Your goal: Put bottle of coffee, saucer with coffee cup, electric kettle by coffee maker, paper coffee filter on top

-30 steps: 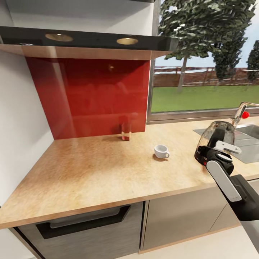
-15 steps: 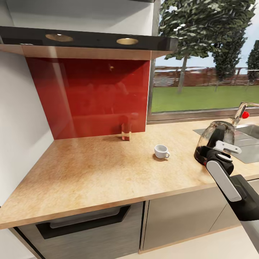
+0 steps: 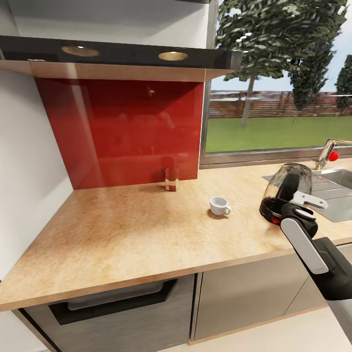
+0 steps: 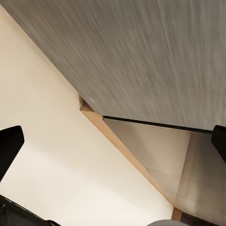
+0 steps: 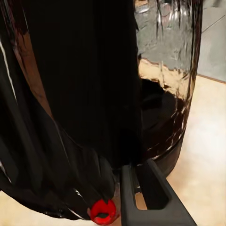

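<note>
kettle: electric kettle (image 3: pixel 287 191), glass body, black base, on countertop (image 3: pixel 122 230) just left of sink (image 3: pixel 337 193), tilted
right gripper (image 3: pixel 299 199): at kettle handle, fingers clamped on it
cup: coffee cup (image 3: pixel 219 206) on countertop, left of kettle, apart
left gripper (image 4: pixel 113 141): fingers wide apart, facing grey cabinet front (image 4: pixel 155 52)

Coffee cup (image 3: pixel 219 205) left of electric kettle (image 3: pixel 286 193)
</note>
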Tool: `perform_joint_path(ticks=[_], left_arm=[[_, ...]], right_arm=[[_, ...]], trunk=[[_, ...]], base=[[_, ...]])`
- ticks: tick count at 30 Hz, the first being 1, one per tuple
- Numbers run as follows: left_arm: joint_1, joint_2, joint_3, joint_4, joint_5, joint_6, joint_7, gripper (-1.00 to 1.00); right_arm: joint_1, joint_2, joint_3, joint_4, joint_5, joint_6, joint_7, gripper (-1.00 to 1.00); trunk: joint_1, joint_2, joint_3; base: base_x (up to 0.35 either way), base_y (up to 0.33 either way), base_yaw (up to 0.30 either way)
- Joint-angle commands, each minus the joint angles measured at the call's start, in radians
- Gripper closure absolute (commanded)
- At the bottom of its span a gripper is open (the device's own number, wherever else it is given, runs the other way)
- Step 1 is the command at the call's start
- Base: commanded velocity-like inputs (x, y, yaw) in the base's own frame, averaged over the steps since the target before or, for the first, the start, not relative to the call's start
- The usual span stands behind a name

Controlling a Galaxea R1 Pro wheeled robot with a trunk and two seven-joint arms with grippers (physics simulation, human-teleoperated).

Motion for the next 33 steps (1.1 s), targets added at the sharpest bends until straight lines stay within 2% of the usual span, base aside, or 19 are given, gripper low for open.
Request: perform_joint_path(ticks=[1, 5, 14, 19, 33], left_arm=[[0.000, 0.000, -0.008, -0.001, 0.010, 0.004, -0.002, -1.00], [0.000, 0.000, -0.009, -0.001, 0.010, 0.004, -0.002, -1.00], [0.000, 0.000, -0.011, -0.001, 0.010, 0.004, -0.002, -1.00], [0.000, 0.000, -0.011, -0.001, 0.010, 0.004, -0.002, -1.00], [0.000, 0.001, -0.011, -0.001, 0.010, 0.004, -0.002, -1.00]], right_arm=[[-0.001, -0.001, 0.002, -0.001, -0.005, 0.005, -0.008, 1.00], [-0.001, -0.001, 0.001, -0.001, -0.005, 0.005, -0.008, 1.00], [-0.001, -0.002, 0.001, -0.001, -0.005, 0.005, -0.010, 1.00], [-0.001, -0.002, 0.001, -0.001, -0.005, 0.005, -0.010, 1.00], [-0.003, -0.006, -0.002, -0.002, -0.005, 0.006, -0.008, 1.00]], trunk=[[0.000, -0.001, -0.001], [0.000, -0.001, -0.001], [-0.034, 0.062, 0.027], [-0.034, 0.062, 0.027], [-0.088, 0.160, 0.071]], base=[[0.000, 0.000, 0.000], [0.000, 0.000, 0.000], [0.000, 0.000, 0.000], [0.000, 0.000, 0.000], [0.000, 0.000, 0.000]])
